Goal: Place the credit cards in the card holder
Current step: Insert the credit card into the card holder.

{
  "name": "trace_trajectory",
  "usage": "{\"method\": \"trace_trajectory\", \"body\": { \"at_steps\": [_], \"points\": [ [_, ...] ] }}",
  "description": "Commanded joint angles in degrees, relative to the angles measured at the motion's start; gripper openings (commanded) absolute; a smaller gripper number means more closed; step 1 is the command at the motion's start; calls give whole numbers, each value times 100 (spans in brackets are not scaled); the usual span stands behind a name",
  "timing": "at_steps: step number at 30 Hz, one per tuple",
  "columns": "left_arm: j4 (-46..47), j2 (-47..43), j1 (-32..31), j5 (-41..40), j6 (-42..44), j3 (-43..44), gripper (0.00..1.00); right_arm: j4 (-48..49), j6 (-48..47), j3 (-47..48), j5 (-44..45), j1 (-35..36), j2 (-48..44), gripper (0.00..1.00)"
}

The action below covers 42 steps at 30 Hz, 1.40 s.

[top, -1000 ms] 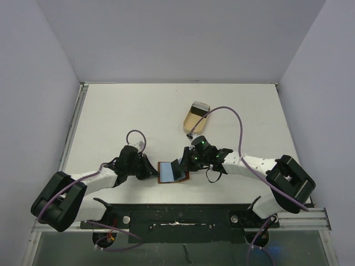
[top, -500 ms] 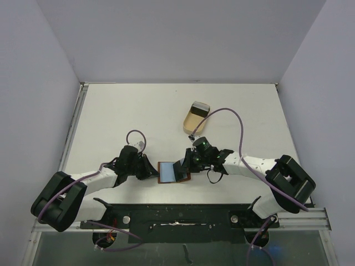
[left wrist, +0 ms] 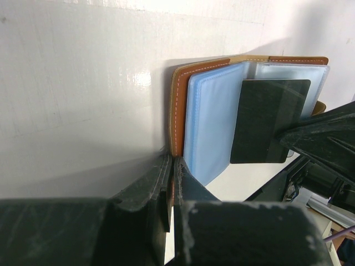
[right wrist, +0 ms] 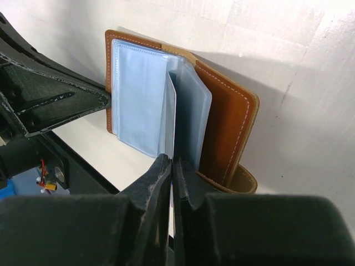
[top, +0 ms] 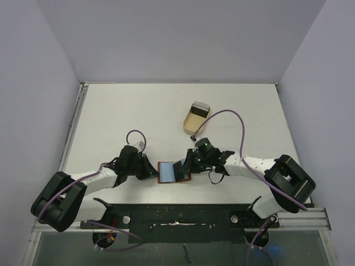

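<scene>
Top external shows you the card holder [top: 166, 172] lying open on the table [top: 122, 116] at about 6 o'clock, just ahead of the arm bases and between your two grippers. The left gripper [top: 152, 173] sits at the holder's 9 o'clock, and in the left wrist view its fingers are pressed together on the edge of the brown cover, pinning the holder flat. The right gripper [top: 184, 166] comes in from the holder's 3 o'clock. In the right wrist view its fingers are clamped on a thin dark credit card [right wrist: 171, 105] that stands on edge over the clear blue sleeves. From the left wrist that card looks like a dark rectangle, overlapping the sleeve on the side away from the pinned edge. You cannot tell from these views whether its leading edge has entered a slot or only rests against the plastic. My judgement is that you are mid-insertion with this card: the holder is opened and braced, the card is lined up, and the push home and release are not yet done. At roughly 1 o'clock from the holder, well apart, sits the tan tray [top: 190, 124] with something dark at its far end. Whether that is another card waiting is unclear.
</scene>
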Motion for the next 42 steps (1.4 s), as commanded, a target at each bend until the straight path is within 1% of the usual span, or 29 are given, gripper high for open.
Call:
{"method": "trace_trajectory", "body": {
  "at_steps": [1,11,20,25,36,42],
  "points": [
    [-114,-1,-21,-154,152,-57,0,347,55,-92,-160,-79,142,4],
    [-146,-27,-21,-171,161,-52,0,461,227,-230,-107,-128,88,4],
    [-140,-78,-21,-154,133,-73,0,658,212,-249,-241,-173,314,5],
    [13,-89,-21,-127,40,-147,0,830,337,-311,-245,-173,445,5],
    [119,-73,-94,-126,-63,-186,0,925,500,-415,-62,-206,378,5],
    [267,10,-241,-144,-201,-193,0,1064,584,-447,-138,-215,496,5]
  ]
}}
